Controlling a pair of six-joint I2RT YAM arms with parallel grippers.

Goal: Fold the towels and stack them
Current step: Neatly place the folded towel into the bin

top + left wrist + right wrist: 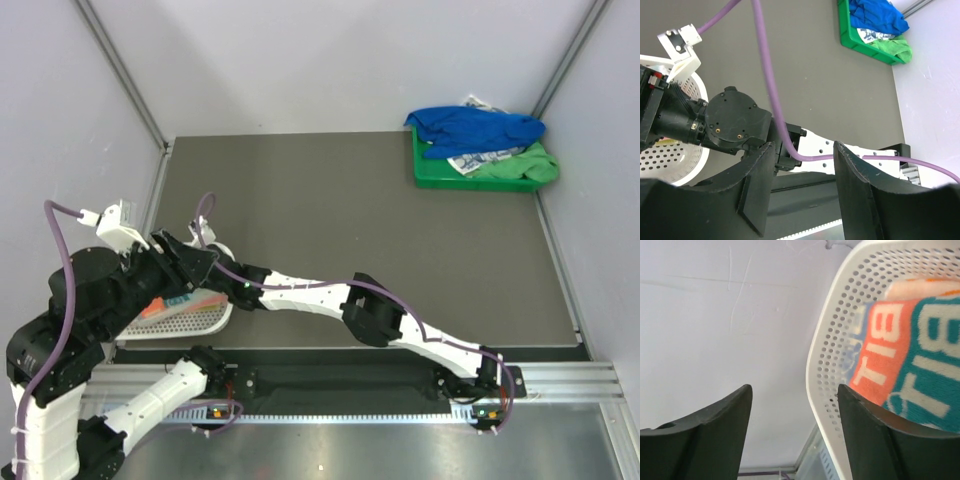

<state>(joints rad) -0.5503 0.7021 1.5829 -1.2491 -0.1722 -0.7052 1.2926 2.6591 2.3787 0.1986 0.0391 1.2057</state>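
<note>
A cream, teal and orange towel with big letters (182, 300) lies in the white mesh basket (200, 322) at the near left. In the right wrist view the towel (920, 350) shows inside the basket. My right gripper (794, 405) is open and empty, and the basket rim stands just inside its right finger (865, 435). In the top view the right gripper (185, 258) reaches across to the basket. My left gripper (800, 185) is open and empty, raised beside the basket (670, 160). A blue towel (475, 128), a white printed towel (485, 160) and a green towel (525, 168) are heaped in the tray.
The green plastic tray (430, 180) stands at the back right corner and also shows in the left wrist view (860, 47). The right arm (370, 312) lies across the near table. Purple cables (767, 75) loop by both wrists. Grey walls close in the left, back and right.
</note>
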